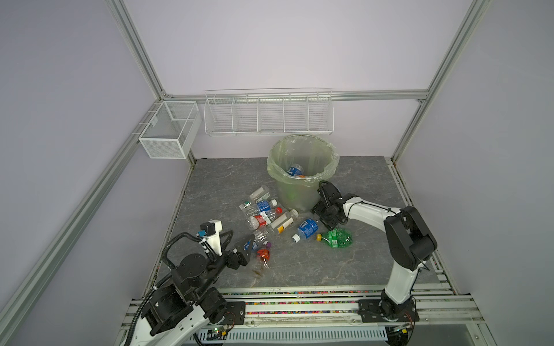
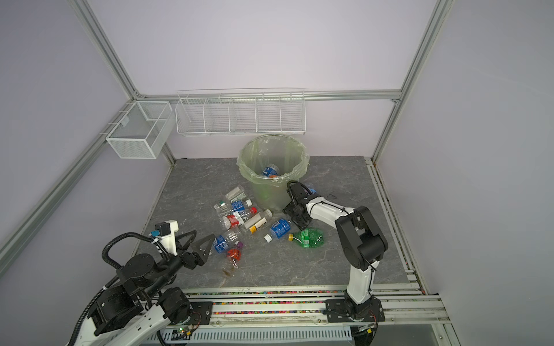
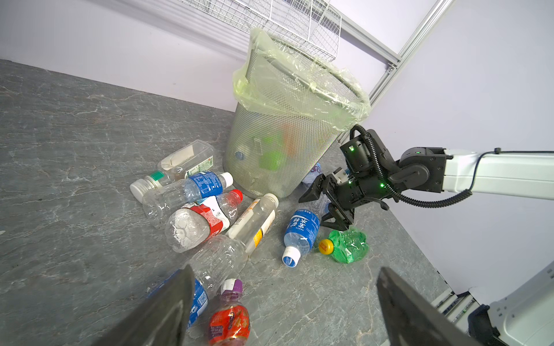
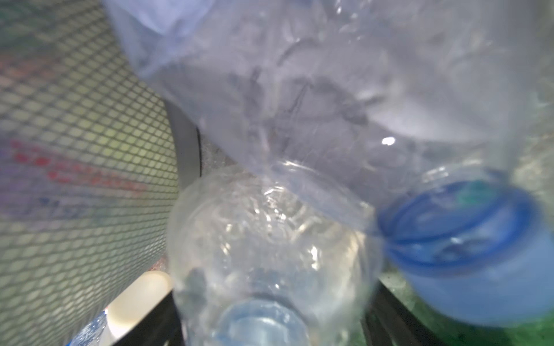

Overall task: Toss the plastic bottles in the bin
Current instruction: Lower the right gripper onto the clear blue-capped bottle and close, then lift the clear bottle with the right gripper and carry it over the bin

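Note:
The bin [image 1: 302,191], a mesh bucket with a pale green bag, stands at the back and has a blue-label bottle [image 1: 295,170] inside. Several plastic bottles [image 1: 263,217] lie in a heap in front of it. My right gripper [image 1: 322,218] is low beside the bin, its jaws pressed on either side of the clear base of a lying blue-label bottle [image 3: 301,230]. A crushed green bottle [image 1: 338,238] lies next to it. My left gripper [image 3: 284,299] is open and empty, hovering over an orange-label bottle [image 3: 229,322] and another blue-label bottle [image 3: 198,302].
A crushed clear bottle [image 4: 299,90] with a blue cap lies behind my right gripper, against the bin's mesh wall [image 4: 75,149]. Two white wire baskets [image 1: 268,115] hang on the walls, one at the back and one on the left. A brown stain [image 1: 257,272] marks the grey tabletop near the front.

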You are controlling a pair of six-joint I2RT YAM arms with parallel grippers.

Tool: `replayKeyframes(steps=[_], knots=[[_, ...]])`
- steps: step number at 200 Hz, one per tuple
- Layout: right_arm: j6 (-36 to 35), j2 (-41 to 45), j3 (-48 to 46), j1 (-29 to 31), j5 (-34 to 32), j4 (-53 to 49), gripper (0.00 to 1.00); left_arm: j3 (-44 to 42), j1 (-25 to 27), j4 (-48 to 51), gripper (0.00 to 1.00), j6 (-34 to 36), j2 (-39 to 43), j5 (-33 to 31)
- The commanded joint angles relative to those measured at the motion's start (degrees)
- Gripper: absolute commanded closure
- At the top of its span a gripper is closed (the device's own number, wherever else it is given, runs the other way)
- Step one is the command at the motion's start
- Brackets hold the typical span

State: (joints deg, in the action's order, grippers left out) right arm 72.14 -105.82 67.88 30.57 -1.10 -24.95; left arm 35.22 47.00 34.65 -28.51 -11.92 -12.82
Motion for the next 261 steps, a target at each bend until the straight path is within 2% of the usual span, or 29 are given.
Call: replayKeyframes(steps=[1,87,133,201,232,261], knots=[[2.08,-0.4,-0.73,-0.34,0.79,-0.1,0.28,-0.46,0.26,0.86,0.06,-1.0,0.41,-0.3],[2.55,4.74,-3.16,-0.36,0.6,-0.45,0.54,-0.41,0.24,0.85,0.06,-0.67,0.15,-0.18],[0.2,10.84,-4.57,-0.09,2.3,0.34,0.59,-0.33,0.24,0.73,0.06,-0.59,-0.02,-0.17],[-8.68,26.36,-7.95,3.46,1.67,-1.2,0.68,0.28,0.28,0.84,0.06,-0.49,-0.64,-0.11],[-12.44,35.96,-11.2,6.11,-1.79,0.34,0.69,0.2,0.28,0.81,0.07,-0.75,-0.69,-0.01],[-16.95,43.83,-11.8,8.34,-6.32,-2.7,0.72,0.21,0.2,0.22,0.07,-1.3,-0.99,0.36]])
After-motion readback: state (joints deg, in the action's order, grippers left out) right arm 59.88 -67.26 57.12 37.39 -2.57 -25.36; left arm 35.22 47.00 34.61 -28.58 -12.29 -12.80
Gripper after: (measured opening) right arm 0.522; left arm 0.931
